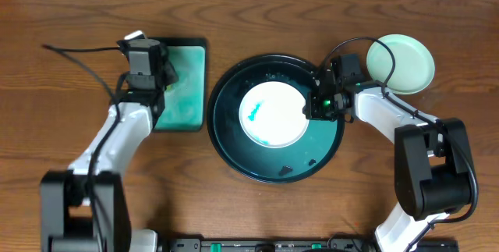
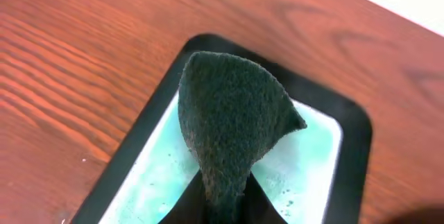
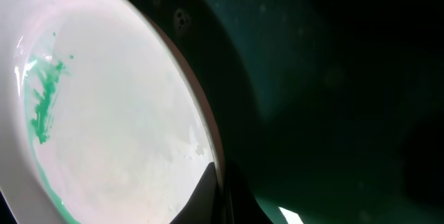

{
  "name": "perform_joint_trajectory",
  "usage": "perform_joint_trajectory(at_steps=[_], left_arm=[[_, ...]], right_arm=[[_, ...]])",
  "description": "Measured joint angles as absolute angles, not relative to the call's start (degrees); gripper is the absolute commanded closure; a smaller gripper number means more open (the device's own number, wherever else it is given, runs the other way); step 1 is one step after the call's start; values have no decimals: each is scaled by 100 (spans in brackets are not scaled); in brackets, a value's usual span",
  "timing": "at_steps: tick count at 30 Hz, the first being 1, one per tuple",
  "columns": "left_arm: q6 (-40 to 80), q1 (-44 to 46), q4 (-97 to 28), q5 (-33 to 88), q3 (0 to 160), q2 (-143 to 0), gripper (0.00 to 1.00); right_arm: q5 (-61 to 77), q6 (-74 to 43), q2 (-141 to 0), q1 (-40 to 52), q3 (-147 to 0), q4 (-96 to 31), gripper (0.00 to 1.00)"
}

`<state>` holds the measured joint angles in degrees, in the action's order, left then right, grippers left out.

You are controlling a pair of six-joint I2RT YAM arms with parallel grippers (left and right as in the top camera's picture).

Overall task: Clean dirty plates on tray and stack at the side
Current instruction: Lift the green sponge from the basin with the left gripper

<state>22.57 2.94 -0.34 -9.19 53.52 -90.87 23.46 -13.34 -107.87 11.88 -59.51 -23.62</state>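
Note:
A white plate with a blue-teal smear lies in the large round black-rimmed tray. My right gripper is shut on that plate's right rim; in the right wrist view the rim runs between the dark fingers, and a green smear shows on the plate's far side. A pale mint-green plate rests on the table at the far right. My left gripper hangs over the rectangular teal tray, shut on a dark sponge that stands pinched above the wet tray floor.
The rectangular sponge tray sits close to the round tray's left edge. Bare wooden table stretches behind and in front of both trays. Small dark specks lie in the round tray's near part.

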Motion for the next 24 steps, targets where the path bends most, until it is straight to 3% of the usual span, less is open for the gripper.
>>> perform_joint_trajectory(at_steps=[13, 24], left_arm=[[2585, 294, -416, -888, 5199, -9880, 93], [2147, 294, -368, 499, 5201, -8744, 93]], right_arm=[[2359, -1337, -10818, 1225, -5951, -2220, 99], [2362, -1337, -10836, 1227, -5951, -2117, 99]])
